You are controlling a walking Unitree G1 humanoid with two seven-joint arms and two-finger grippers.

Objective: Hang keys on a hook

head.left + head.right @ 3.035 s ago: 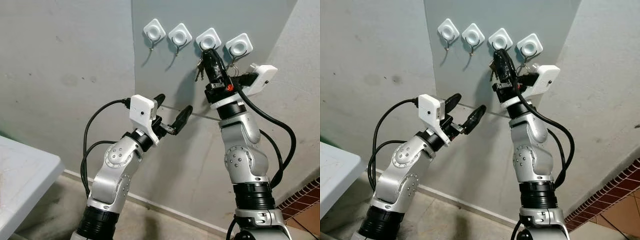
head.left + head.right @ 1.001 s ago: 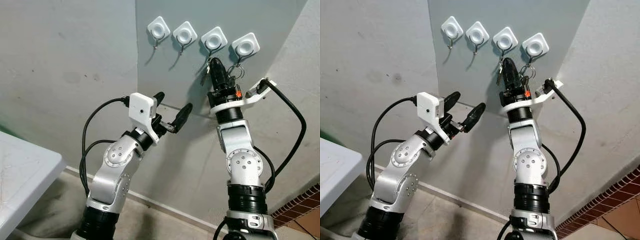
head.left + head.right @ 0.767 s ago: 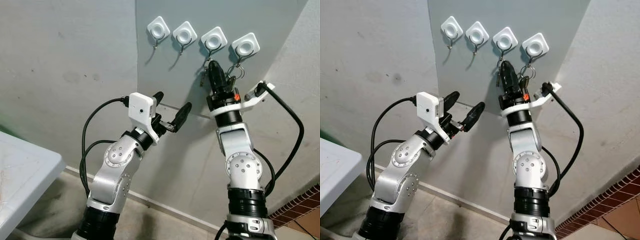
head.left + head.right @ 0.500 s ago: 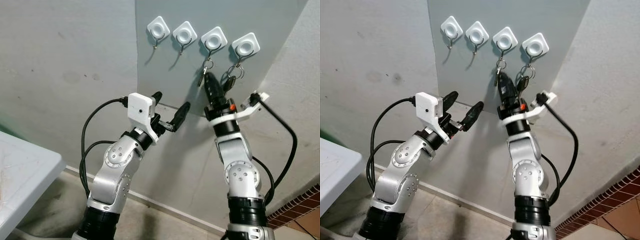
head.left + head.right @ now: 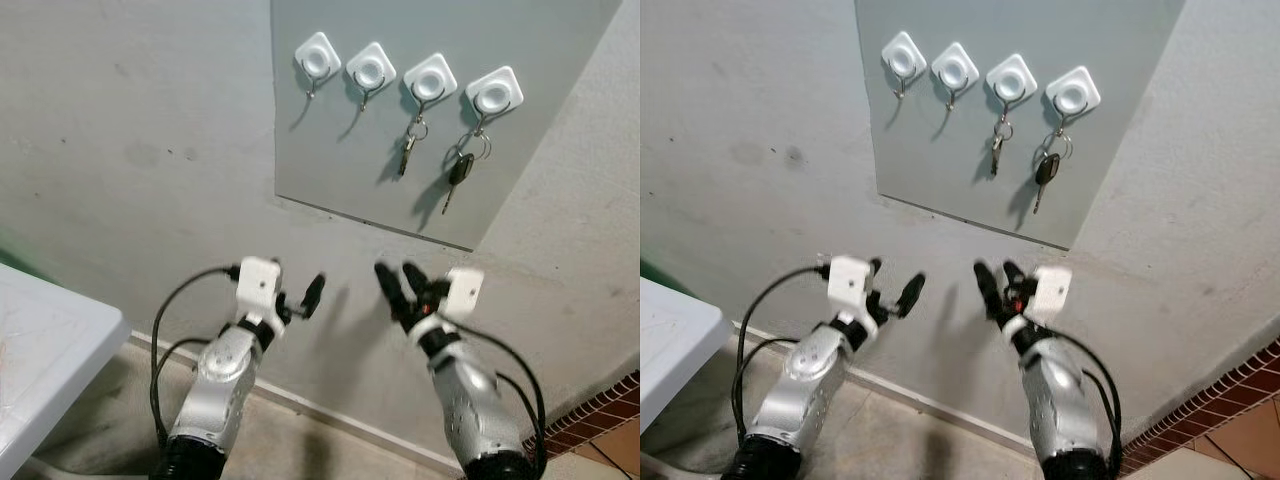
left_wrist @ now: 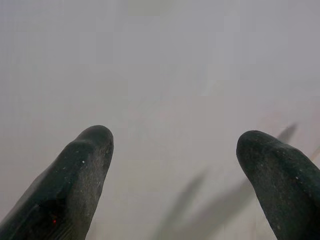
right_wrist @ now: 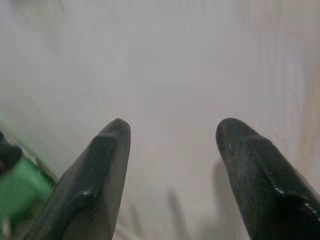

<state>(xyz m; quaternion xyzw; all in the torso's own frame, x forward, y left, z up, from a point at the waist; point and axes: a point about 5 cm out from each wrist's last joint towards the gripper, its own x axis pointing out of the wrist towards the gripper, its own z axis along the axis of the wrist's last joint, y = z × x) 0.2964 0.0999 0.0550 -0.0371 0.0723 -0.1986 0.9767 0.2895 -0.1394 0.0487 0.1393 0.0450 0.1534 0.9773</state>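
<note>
Four white hooks [image 5: 431, 80] on grey panel [image 5: 345, 150]; two key sets [image 5: 408, 150] hanging straight down. Left end effector [image 5: 300, 297] and right end effector [image 5: 399, 283] parted, empty.

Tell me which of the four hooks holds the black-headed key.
The rightmost hook: the black-headed key hangs there; its neighbour holds a plain metal key, and the two left hooks are bare.

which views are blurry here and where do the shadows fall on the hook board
Left eye view: the grey board is sharp; the keys and car key cast shadows down-left; the right gripper is slightly smeared. Left wrist view: two fingers against a soft, hazy wall. Right wrist view: blurred, with a green smear at the edge.
</note>
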